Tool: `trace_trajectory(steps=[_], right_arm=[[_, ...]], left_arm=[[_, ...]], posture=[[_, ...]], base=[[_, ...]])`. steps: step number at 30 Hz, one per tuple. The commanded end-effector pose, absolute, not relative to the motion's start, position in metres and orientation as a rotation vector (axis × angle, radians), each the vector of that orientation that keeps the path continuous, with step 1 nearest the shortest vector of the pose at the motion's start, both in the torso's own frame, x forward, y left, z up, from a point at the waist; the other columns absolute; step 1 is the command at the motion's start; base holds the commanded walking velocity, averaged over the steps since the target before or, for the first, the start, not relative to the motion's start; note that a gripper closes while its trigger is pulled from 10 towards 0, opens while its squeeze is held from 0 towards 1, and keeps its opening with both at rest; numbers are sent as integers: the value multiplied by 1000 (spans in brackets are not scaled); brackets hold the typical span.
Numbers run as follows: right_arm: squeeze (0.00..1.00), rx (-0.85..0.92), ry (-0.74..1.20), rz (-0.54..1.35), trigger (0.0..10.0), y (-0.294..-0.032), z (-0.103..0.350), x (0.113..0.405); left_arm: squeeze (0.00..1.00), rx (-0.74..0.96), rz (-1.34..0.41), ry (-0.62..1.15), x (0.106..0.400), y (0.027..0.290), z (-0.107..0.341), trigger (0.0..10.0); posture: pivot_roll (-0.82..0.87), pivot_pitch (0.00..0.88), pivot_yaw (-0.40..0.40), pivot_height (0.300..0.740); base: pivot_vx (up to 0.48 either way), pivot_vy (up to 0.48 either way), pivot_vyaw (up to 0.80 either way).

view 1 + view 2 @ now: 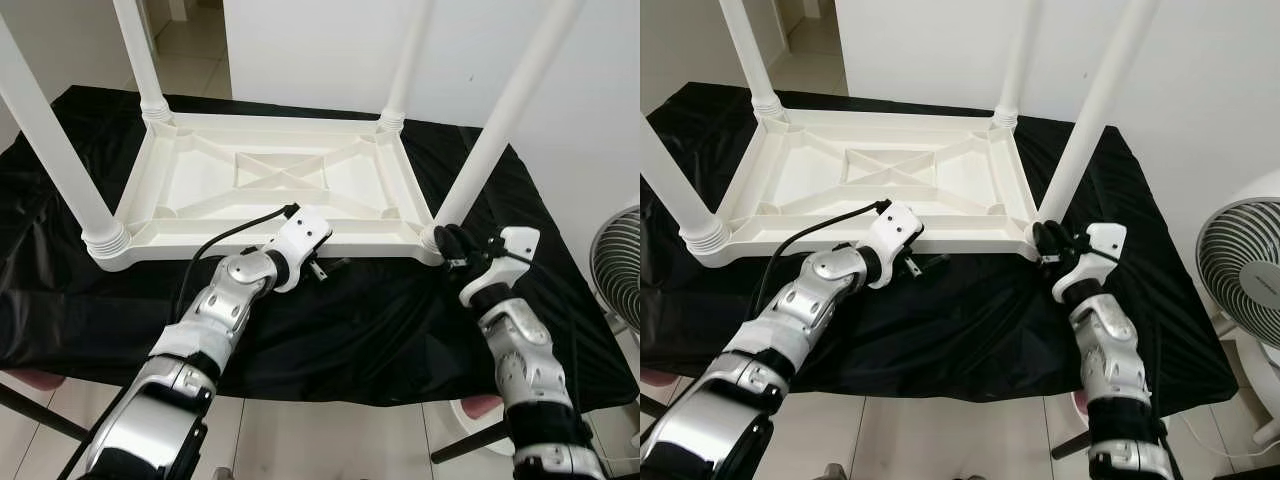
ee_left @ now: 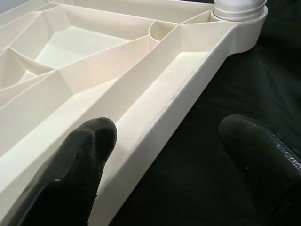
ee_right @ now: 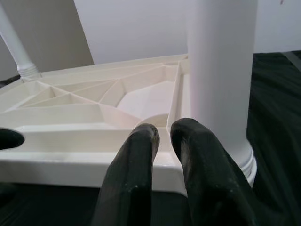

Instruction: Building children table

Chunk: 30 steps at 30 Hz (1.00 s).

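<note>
Four legs up, all seated in their corner sockets — table (image 1: 270, 185) lying upside down on the cloth-draped bench (image 1: 380, 330), top face down so the sockets face up for fitting. Sits toward twelve o'clock on the black cloth (image 1: 330, 330), near rim running nine to three just ahead of both arms.

Left hand (image 1: 322, 268) at the middle of that near rim, fingers (image 2: 89, 141) spread, one over the rim's inner channel and one outside over the cloth, straddling the edge without clear contact. Looks placed to steady the frame against twisting.

Right hand (image 1: 447, 245) at the three o'clock end, by the near-right leg (image 1: 490, 130) where it meets the socket. Fingers (image 3: 141, 155) pressed together, nothing between them, tips just beside the leg's collar; touching or not, hard to call. Probably pushing or checking the seat rather than gripping.

Fan (image 1: 615, 265) off at three o'clock, well apart.

Judging by all four legs standing, near the end of assembly; likely left: confirming this last leg is tight, then flipping upright.
</note>
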State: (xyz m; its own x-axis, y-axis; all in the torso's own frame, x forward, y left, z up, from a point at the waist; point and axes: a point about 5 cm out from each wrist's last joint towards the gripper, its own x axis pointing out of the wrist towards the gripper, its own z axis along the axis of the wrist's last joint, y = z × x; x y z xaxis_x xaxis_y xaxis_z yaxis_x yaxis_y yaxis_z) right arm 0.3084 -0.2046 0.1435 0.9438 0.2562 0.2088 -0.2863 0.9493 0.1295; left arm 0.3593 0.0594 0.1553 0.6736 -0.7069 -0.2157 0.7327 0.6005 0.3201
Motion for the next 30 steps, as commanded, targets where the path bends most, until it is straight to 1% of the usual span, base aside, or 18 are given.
trace_trajectory(steps=[1, 11, 15, 22, 24, 25, 27, 28, 30], right_arm=[[0, 169, -193, 295, 10000, -199, 142, 304], [0, 186, -209, 295, 10000, -194, 145, 293], [0, 197, -221, 308, 10000, -188, 150, 286], [0, 196, -208, 310, 10000, -183, 148, 284], [0, 189, -205, 309, 10000, -183, 149, 283], [0, 188, -205, 308, 10000, -183, 149, 283], [0, 188, -203, 307, 10000, -184, 150, 283], [0, 185, -203, 303, 10000, -185, 150, 282], [0, 180, -204, 296, 10000, -186, 151, 281]], left_arm=[[0, 428, -620, 47, 369, 67, 155, 10000], [0, 494, -597, 101, 380, 71, 150, 10000], [0, 529, -554, 138, 388, 75, 152, 10000], [0, 548, -533, 188, 395, 74, 158, 10000], [0, 580, -532, 202, 396, 74, 158, 10000], [0, 578, -529, 210, 396, 74, 157, 6902], [0, 568, -525, 217, 397, 75, 157, 6902], [0, 568, -533, 225, 397, 74, 157, 0], [0, 573, -544, 233, 397, 72, 157, 0]], posture=[[50, 79, -38, 740], [18, 85, -14, 740], [10, 90, -4, 740], [8, 97, 6, 740], [8, 97, 6, 740], [6, 98, 11, 740], [6, 98, 11, 740], [1, 99, 20, 740], [-1, 100, 21, 740]], base=[[0, 0, 0], [0, 0, 0], [0, 0, 0], [0, 0, 0], [0, 0, 0], [0, 0, 0], [0, 0, 0], [0, 0, 0], [0, 0, 0]])
